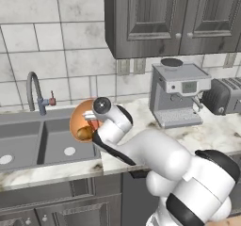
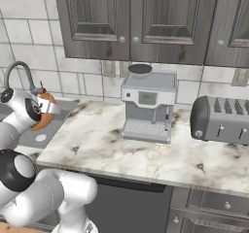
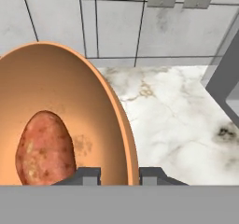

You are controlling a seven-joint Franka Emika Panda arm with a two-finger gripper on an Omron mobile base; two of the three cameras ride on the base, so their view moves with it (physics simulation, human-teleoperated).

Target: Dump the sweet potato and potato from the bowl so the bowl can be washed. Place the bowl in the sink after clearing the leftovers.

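The orange-brown bowl [image 1: 78, 116] [image 2: 44, 122] [image 3: 60, 83] hangs tipped steeply on its side above the right basin of the grey sink [image 1: 42, 145]. My gripper [image 3: 120, 176] is shut on the bowl's rim, one fingertip inside and one outside. A reddish sweet potato [image 3: 45, 148] lies against the bowl's inner wall close to the fingers. From the left base view a yellow-brown potato [image 1: 84, 133] sits at the bowl's low edge. My wrist hides most of the hand there.
The curved faucet [image 1: 33, 91] with its red handle stands behind the sink. On the marble counter to the right stand a coffee machine [image 1: 179, 95] [image 2: 146, 106] and a toaster [image 1: 226, 95] [image 2: 221, 118]. Dark cabinets hang overhead.
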